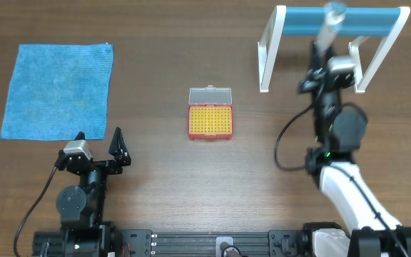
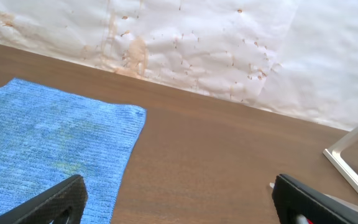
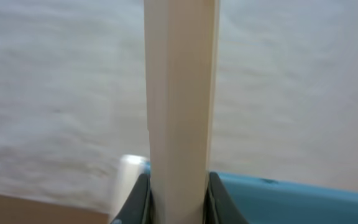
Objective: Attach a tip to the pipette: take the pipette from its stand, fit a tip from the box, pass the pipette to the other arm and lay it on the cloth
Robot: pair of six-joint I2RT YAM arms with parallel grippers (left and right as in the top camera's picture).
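Above table: upright pipette in right claw

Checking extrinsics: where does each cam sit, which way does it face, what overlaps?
Top: fixed overhead, looking down on the table; left arm and right arm reach up from the bottom edge.
Left wrist: on the left arm, low, facing over the cloth to the wall; open left end effector shows.
Right wrist: on the right arm, facing the pipette clamped in the right end effector at the stand.
Shared: top and left wrist both see the cloth.
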